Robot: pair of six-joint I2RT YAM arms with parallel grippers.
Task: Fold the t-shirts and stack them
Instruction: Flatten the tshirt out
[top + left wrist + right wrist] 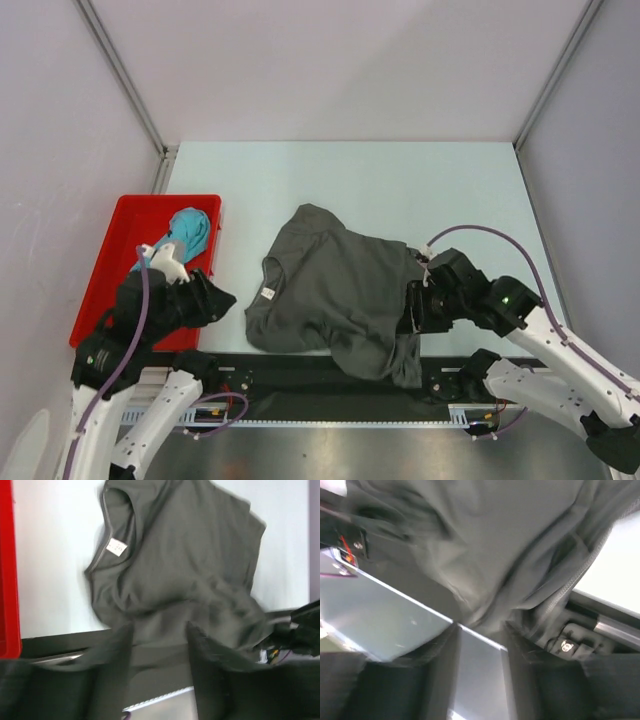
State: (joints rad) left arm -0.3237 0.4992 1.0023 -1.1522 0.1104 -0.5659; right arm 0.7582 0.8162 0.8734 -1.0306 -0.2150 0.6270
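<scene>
The dark grey t-shirt [340,290] lies rumpled in the middle of the table, collar and white label [267,293] to the left. Its near edge drapes over the black strip. The teal t-shirt [190,232] sits bunched in the red tray [110,270]. My left gripper [222,300] hovers just left of the grey t-shirt [190,570], jaws apart with nothing pinched. At the shirt's right edge, my right gripper [412,308] is open too. In its wrist view the grey t-shirt [510,540] hangs just past the fingertips [512,630].
The tray's red wall [7,580] stands at the left table edge. A black strip [300,368] and a metal rail run along the near edge between the arm bases. Grey walls and slanted frame posts [120,70] enclose the pale table [400,180].
</scene>
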